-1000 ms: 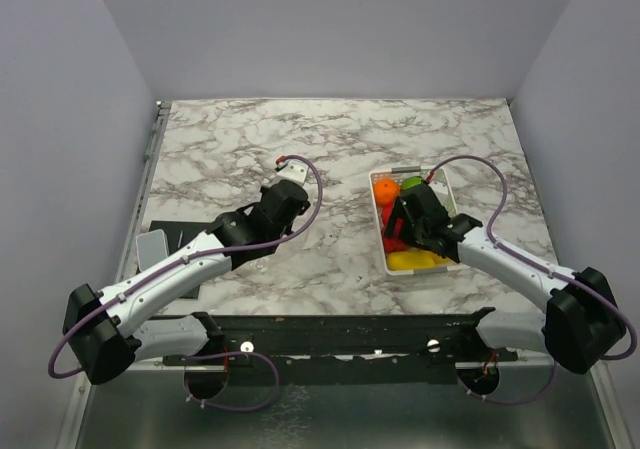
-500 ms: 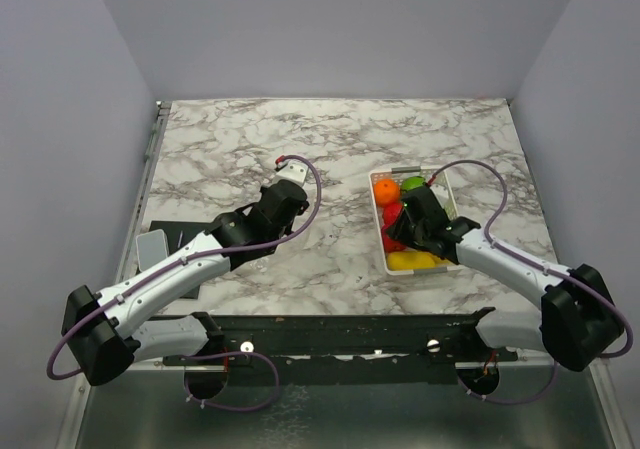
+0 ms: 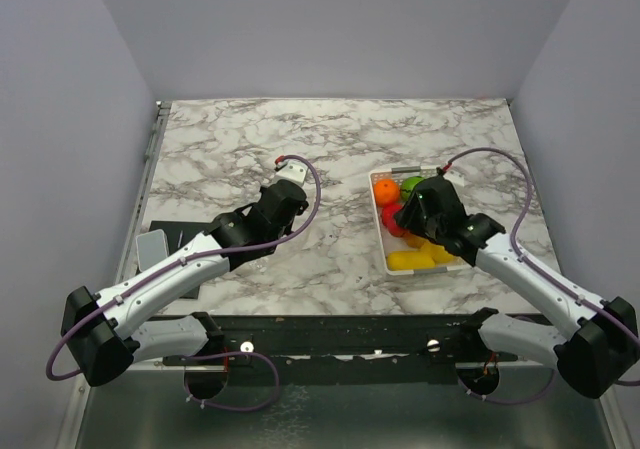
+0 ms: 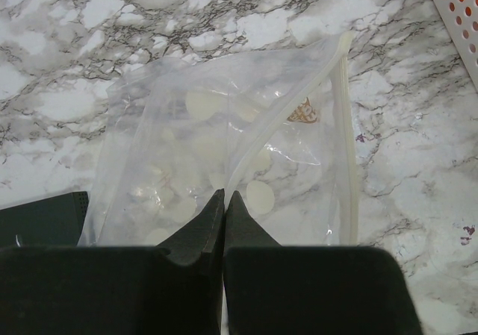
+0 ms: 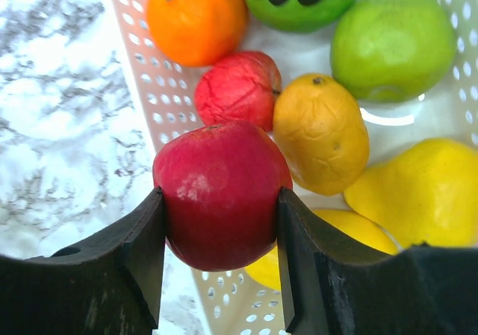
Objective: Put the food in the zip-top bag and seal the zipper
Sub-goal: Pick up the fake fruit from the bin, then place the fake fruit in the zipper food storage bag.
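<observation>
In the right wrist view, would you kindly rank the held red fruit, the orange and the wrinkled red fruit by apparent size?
1. Held red fruit, nearest the camera.
2-3. Orange and wrinkled red fruit look alike; orange partly cropped.

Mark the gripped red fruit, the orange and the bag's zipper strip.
red fruit point(image 5: 220, 193), right wrist view, middle of its front.
orange point(image 5: 196, 16), right wrist view, centre of its skin.
zipper strip point(image 4: 346, 141), left wrist view, midway along it.
</observation>
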Controlling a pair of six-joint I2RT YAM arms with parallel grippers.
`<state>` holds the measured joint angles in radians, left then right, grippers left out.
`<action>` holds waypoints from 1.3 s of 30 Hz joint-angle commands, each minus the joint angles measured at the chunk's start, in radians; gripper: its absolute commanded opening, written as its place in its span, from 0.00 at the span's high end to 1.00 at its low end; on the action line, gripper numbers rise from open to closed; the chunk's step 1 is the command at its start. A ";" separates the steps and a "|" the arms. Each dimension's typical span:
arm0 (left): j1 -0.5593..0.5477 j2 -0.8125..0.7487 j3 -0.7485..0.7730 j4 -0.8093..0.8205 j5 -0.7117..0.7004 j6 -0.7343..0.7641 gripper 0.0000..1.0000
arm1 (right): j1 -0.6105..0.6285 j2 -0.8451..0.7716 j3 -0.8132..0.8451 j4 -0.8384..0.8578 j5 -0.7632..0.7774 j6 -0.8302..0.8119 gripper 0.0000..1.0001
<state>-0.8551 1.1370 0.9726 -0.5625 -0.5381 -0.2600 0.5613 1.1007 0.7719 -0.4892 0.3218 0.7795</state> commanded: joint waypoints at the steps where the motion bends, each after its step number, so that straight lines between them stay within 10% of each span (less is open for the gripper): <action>1: 0.001 -0.017 -0.011 0.016 0.021 0.006 1.00 | -0.005 -0.040 0.076 -0.054 -0.001 -0.059 0.98; 39: 0.002 -0.029 -0.012 0.016 0.036 0.005 1.00 | 0.304 0.215 0.351 0.315 -0.314 -0.096 0.99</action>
<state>-0.8551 1.1294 0.9710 -0.5625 -0.5228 -0.2600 0.8444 1.2800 1.0809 -0.2493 0.0532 0.6655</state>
